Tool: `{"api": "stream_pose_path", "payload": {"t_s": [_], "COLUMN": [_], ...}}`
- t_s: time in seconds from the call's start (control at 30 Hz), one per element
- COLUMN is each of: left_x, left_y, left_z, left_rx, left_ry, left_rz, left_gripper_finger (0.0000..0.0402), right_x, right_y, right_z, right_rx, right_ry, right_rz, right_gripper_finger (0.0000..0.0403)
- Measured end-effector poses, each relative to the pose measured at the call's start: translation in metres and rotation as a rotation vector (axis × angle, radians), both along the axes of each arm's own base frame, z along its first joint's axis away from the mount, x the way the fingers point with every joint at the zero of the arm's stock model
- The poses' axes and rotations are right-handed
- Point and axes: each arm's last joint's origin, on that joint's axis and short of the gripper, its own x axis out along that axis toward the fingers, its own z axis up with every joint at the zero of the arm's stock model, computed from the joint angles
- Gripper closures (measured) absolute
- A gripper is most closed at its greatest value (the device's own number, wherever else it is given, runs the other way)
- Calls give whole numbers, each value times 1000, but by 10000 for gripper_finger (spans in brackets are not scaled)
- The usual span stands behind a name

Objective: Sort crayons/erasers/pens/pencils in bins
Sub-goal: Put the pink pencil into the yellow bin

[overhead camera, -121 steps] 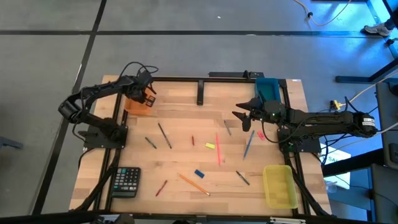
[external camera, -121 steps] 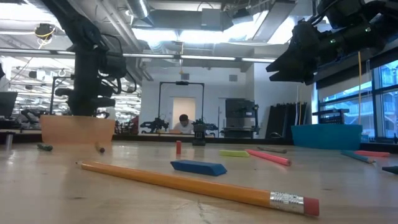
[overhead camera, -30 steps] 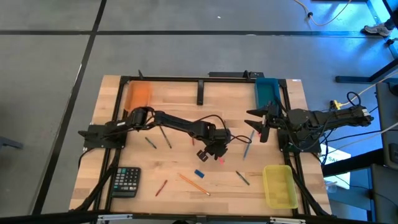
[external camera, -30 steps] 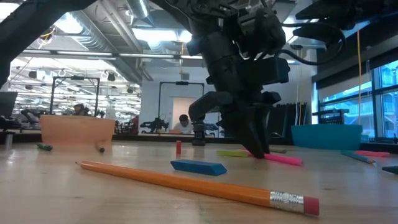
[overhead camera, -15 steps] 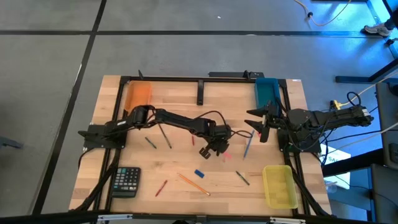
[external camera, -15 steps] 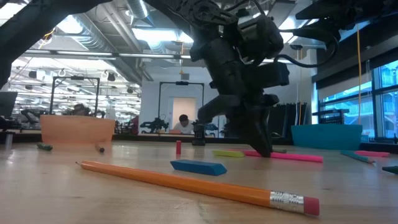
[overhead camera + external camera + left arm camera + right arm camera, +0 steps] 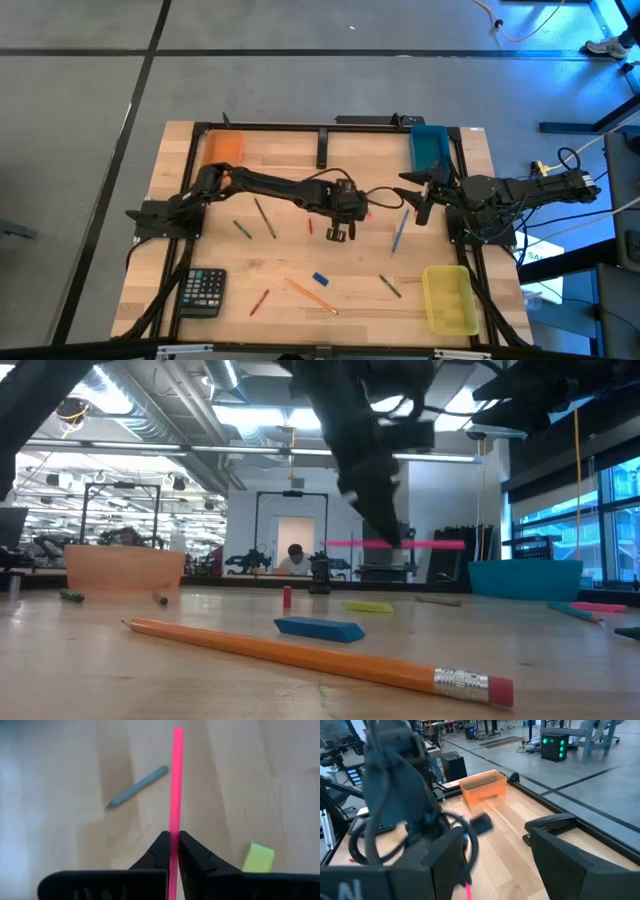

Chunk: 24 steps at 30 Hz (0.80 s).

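- The long pink stick [image 7: 177, 780] is pinched between the two fingers of the left gripper [image 7: 340, 231], held level above the table in the low view [image 7: 395, 544], clear of the wood.
- The left gripper hangs over the middle of the table [image 7: 290, 260], its arm reaching in from the left side.
- On the wood just under the held stick lie a yellow eraser [image 7: 258, 858] and a grey pencil [image 7: 138, 786], both apart from the stick.
- The right gripper [image 7: 418, 196] waits near the right rim, just in front of the teal bin [image 7: 430, 144], its jaws spread wide with nothing between them.
- A blue pen [image 7: 399, 233] lies on the wood between the two grippers, nearer the right one.
- The orange bin [image 7: 222, 150] sits at the far left corner, against the black frame rail; on the boards between it and the left gripper lie dark pens and a small red crayon.
- The yellow bin [image 7: 449, 297] sits at the near right corner, close to the table's edge.
- Along the near side lie a blue eraser [image 7: 320, 279], a yellow pencil [image 7: 311, 296], a short red crayon [image 7: 259, 301] and a dark pen [image 7: 390, 287], well spaced.
- Two dark pens [image 7: 264, 216] lie left of centre, and a small red crayon [image 7: 310, 226] lies just beside the left gripper.
- A black calculator [image 7: 204, 291] rests at the near left corner.
- A black bar [image 7: 322, 148] stands out from the far rail at mid-table.
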Motion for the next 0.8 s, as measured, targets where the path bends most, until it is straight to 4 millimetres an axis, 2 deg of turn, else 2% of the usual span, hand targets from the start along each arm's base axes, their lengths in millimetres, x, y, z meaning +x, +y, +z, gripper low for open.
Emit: {"api": "stream_pose_path", "payload": {"t_s": [0.17,0.27,0.4,0.63,0.8], "left_x": [-22,-38,-62,-100,-131], "left_y": [5,5,-5,-58,-100], "left_z": [42,59,82,100,100], "left_rx": [-96,-154,-193,-136,-54], "left_ry": [-57,-50,-34,-34,19], "left_rz": [203,324,479,695,805], "left_gripper_finger": [377,377,386,388,380], "right_x": [-2,-4,-9,-16,-18], "right_y": [2,5,8,11,14], "right_z": [2,4,4,1,2], "right_rx": [4,9,6,18,25], "right_ry": [-15,-33,-37,-9,-20], "right_rz": [17,41,78,28,50], "right_gripper_finger": [167,167,167,167,167]}}
